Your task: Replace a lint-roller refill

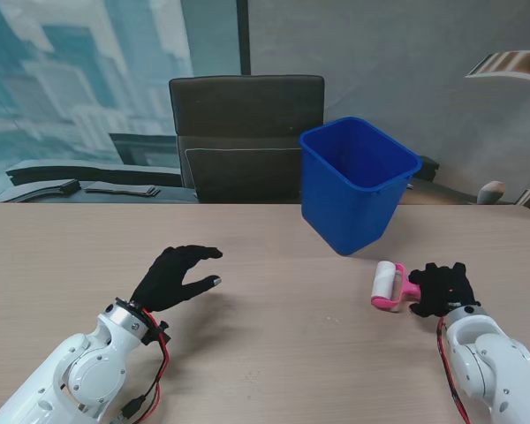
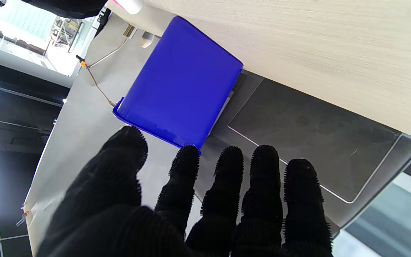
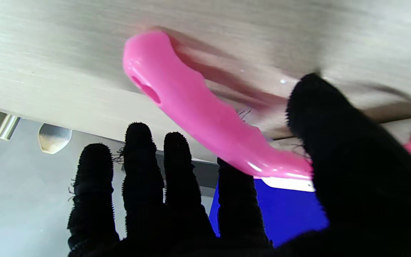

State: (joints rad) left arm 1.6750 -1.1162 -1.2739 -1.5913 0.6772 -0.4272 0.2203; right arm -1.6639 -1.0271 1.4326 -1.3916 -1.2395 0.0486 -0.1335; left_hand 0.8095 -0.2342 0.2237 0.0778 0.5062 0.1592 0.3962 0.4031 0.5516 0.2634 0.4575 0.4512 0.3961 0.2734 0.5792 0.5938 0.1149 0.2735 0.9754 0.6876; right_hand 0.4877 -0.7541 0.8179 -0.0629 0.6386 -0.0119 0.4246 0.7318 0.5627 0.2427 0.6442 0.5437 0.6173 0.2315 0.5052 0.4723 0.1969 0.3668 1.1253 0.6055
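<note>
The lint roller (image 1: 389,286) lies on the table to the right, its white roll (image 1: 385,281) pointing toward the blue bin. Its pink handle (image 3: 198,110) runs under my right hand (image 1: 442,289). In the right wrist view the handle rests on the table top between the thumb and the straight, spread fingers (image 3: 137,160); none of them curl around it, so the hand is open. My left hand (image 1: 177,274) hovers over the table's left half, open, fingers (image 2: 227,178) apart and holding nothing. No spare refill is visible.
A blue plastic bin (image 1: 358,181) stands just beyond the roller, at the table's far edge; the left wrist view shows its side (image 2: 184,82). A dark office chair (image 1: 246,132) sits behind the table (image 1: 274,353).
</note>
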